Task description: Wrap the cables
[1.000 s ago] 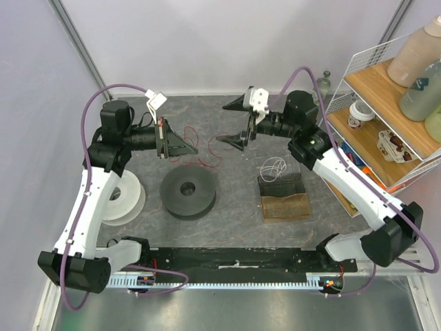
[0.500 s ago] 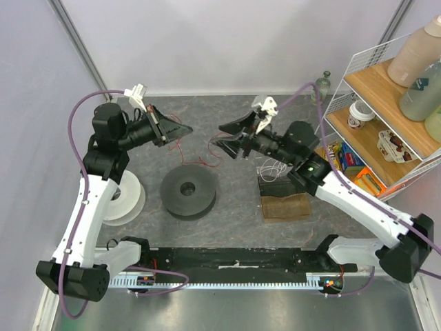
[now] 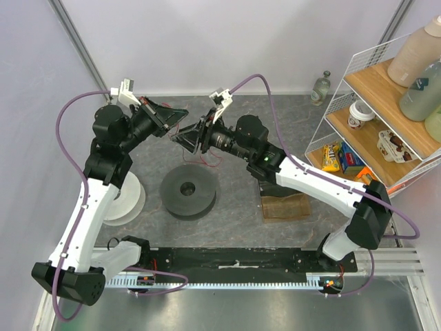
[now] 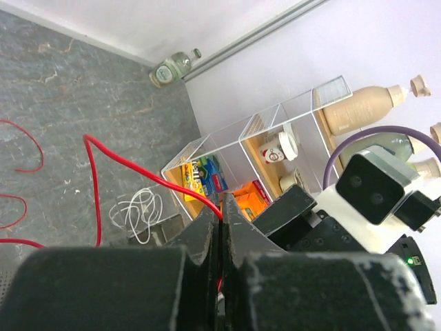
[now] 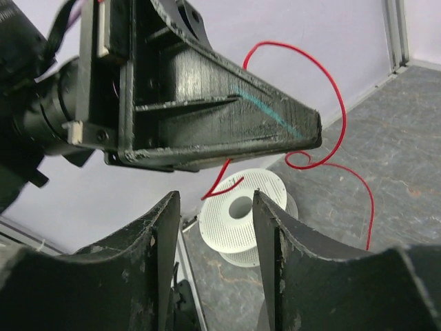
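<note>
The thin red wire (image 4: 96, 181) runs up from the table into my left gripper (image 4: 222, 204), which is shut on it and held above the table. In the top view my left gripper (image 3: 183, 113) and right gripper (image 3: 188, 138) meet tip to tip over the back of the table, above loose red loops (image 3: 211, 159). In the right wrist view my right gripper (image 5: 215, 207) is open and empty just below the left gripper's fingers (image 5: 220, 110). A short red end (image 5: 224, 182) hangs there, and a long loop (image 5: 332, 83) arcs off to the right.
A black spool (image 3: 188, 192) lies at mid-table and a white spool (image 3: 125, 200) to its left, also seen below my right jaws (image 5: 241, 214). A white cable coil (image 4: 141, 212) lies on a dark box with a brown block (image 3: 284, 205). A wire shelf of bottles (image 3: 372, 103) stands right.
My right arm has swung left across the table, bringing its open gripper up under the left gripper. The left gripper has lifted and tilted a little, still holding the red wire.
</note>
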You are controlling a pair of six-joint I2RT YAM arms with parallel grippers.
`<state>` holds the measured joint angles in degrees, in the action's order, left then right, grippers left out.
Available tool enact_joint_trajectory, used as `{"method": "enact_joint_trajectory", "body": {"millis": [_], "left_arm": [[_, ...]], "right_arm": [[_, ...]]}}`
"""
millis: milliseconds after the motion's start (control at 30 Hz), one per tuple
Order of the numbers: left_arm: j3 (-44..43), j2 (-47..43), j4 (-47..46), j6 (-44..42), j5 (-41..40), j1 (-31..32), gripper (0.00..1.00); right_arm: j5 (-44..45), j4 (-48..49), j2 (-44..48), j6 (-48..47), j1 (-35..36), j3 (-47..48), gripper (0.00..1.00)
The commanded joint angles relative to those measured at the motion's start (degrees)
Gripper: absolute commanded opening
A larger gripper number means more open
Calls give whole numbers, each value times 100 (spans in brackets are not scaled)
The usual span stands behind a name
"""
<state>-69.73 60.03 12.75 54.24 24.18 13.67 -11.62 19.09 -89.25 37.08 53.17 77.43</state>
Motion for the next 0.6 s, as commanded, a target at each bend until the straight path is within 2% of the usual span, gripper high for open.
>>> {"method": "enact_joint_trajectory", "body": {"millis": [0,100,267,467,567], "left_arm": [[162,-167,-712,114,-274,65,2],[258,-202,-888,61,-256,74,2],[390,-220,-1003,96,-204,180,1],[469,-246,-1082,105,-72,180,2],[505,-281,-1082,87,-54,180,2]], "right_arm": [[116,323,-31,194,9,326,53],[177,279,65,72,9,220,47],[300,166,49,-183,1,290,28],[388,113,48,-263,-61,343,26],[423,-2,118,-342,-105,343,12]]}}
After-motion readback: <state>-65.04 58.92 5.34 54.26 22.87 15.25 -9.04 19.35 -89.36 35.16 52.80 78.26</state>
